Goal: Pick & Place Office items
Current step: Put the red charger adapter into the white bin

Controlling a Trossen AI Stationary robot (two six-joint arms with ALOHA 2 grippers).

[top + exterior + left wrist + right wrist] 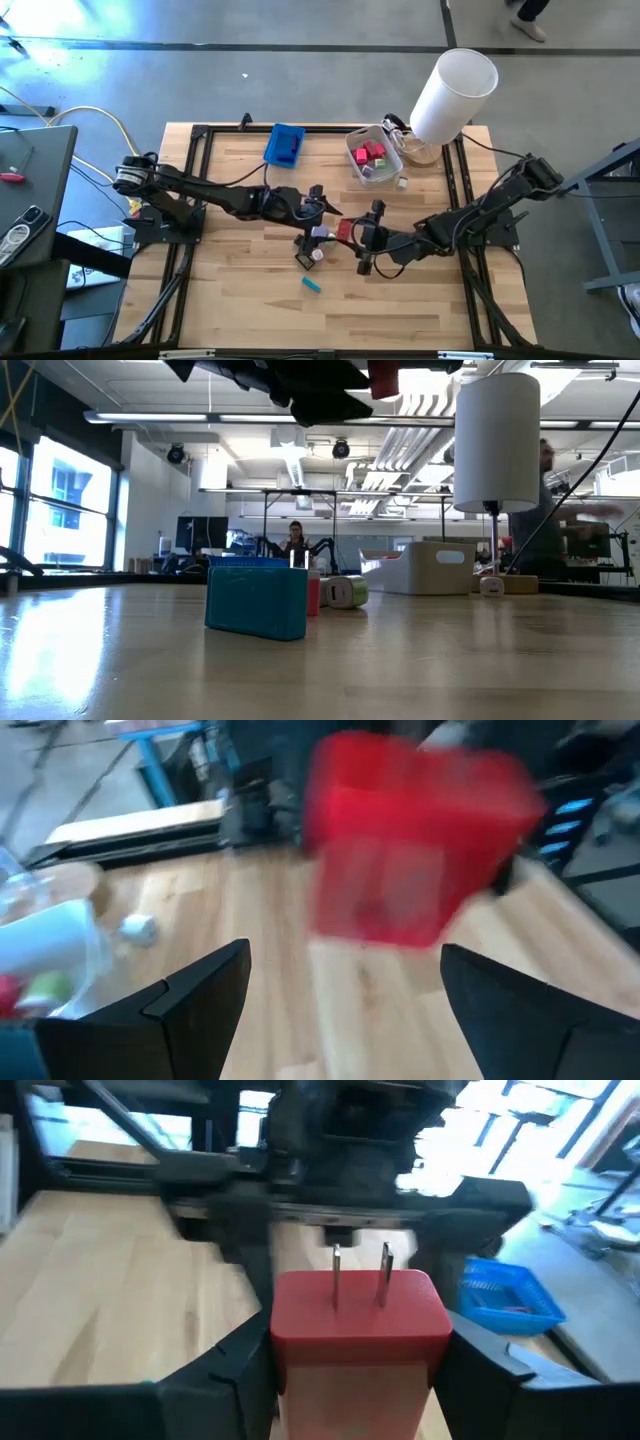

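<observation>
- While both arms meet over the middle of the desk (250,310), a teal block (312,285) lies nearest the front edge
- Right hand (350,1370) holds a red plug block (358,1338), prongs up
- Left hand (345,1010) gapes wide, facing it
- Beyond: white bin (372,158), blue tray (285,145)

A light wooden desk (240,300) with a black frame along its edges was seen in the high view. At its upper edge a blue tray (285,145) was set, and to the right of it a translucent bin (388,162) and a white cylinder (452,95). Near the centre a teal piece (312,285) and a small white roll (317,255) were laid.
</observation>
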